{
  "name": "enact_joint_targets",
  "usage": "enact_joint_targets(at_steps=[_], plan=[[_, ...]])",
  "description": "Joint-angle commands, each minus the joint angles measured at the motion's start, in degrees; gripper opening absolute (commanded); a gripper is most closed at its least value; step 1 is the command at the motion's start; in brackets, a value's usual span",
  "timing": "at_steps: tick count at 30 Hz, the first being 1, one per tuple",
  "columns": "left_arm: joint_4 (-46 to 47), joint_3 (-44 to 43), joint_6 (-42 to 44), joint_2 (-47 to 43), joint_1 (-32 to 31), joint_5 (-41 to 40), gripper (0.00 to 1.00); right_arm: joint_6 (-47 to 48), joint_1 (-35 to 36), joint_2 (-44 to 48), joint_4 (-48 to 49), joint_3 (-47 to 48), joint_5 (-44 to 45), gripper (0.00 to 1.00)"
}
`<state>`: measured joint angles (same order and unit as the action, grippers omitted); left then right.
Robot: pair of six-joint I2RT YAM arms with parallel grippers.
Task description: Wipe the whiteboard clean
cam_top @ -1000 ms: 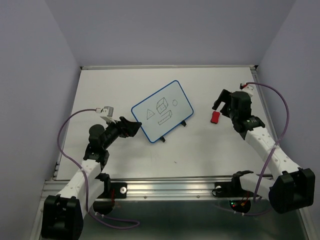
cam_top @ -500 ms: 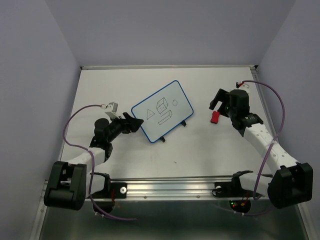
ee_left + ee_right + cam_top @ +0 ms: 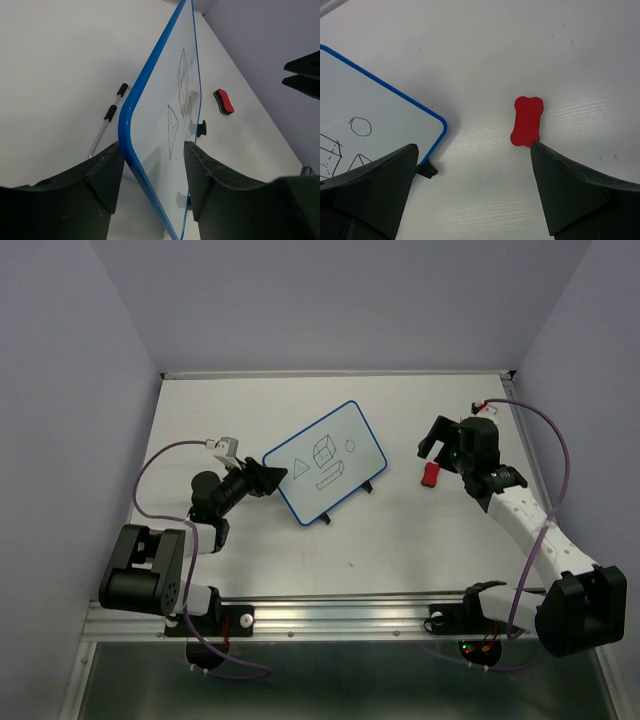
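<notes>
Top external view: the whiteboard [image 3: 325, 462] stands mid-table, raised on black feet [image 3: 368, 486] and bearing drawn black shapes. The left gripper [image 3: 268, 480] sits at its left corner. In the left wrist view its jaws are spread and straddle the blue rim, though contact cannot be confirmed. A red bone-shaped eraser [image 3: 430, 475] lies on the table [image 3: 400, 540] right of the board, apart from it. The right gripper [image 3: 436, 443] hangs over the eraser, jaws released.

white blue-rimmed rectangular whiteboard [image 3: 326, 466]: 1 | black drawn shapes [image 3: 324, 449]: 4 | red bone-shaped eraser [image 3: 430, 475]: 1 | black robot hands: 2 (left hand [image 3: 272, 478], right hand [image 3: 430, 440])
</notes>
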<state>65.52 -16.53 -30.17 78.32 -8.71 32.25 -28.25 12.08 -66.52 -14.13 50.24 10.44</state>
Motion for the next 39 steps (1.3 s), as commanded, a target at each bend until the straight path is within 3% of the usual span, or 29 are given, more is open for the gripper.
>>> enact_joint_targets(at_steps=[1, 4, 8, 13, 14, 29, 32, 39], plan=[[13.56, -0.78, -1.02, 2.09, 1.15, 4.3, 0.59, 0.83, -0.3, -0.36, 1.3, 2.58, -1.12, 1.0], [16.74, -0.43, -2.17, 4.2, 1.42, 6.86, 0.57, 1.09, -0.3, -0.63, 1.47, 2.41, -0.95, 1.0], [18.42, -0.34, -2.17, 5.61, 1.5, 7.83, 0.41, 0.74, -0.3, -1.41, 1.65, 1.53, 0.19, 1.0], [20.7, 0.71, -2.78, 6.22, 1.5, 8.0, 0.39, -0.14, -0.3, -2.73, 1.74, 0.21, 3.27, 1.0], [20.97, 0.54, -3.05, 6.66, 1.5, 8.18, 0.34, -0.31, -0.3, -3.43, 1.65, 0.12, 3.27, 1.0], [20.09, -0.95, -4.54, 10.53, 1.5, 8.18, 0.04, -3.65, -0.3, -14.15, 2.97, -0.32, 9.16, 0.99], [19.83, -1.39, -4.81, 11.41, 1.5, 8.0, 0.0, -4.01, -0.3, -16.79, 3.84, 0.12, 11.62, 0.97], [23.43, 0.27, -5.42, 11.85, 1.42, 7.48, 0.0, -4.97, -2.23, -21.19, 9.73, -0.23, 10.22, 0.82]])
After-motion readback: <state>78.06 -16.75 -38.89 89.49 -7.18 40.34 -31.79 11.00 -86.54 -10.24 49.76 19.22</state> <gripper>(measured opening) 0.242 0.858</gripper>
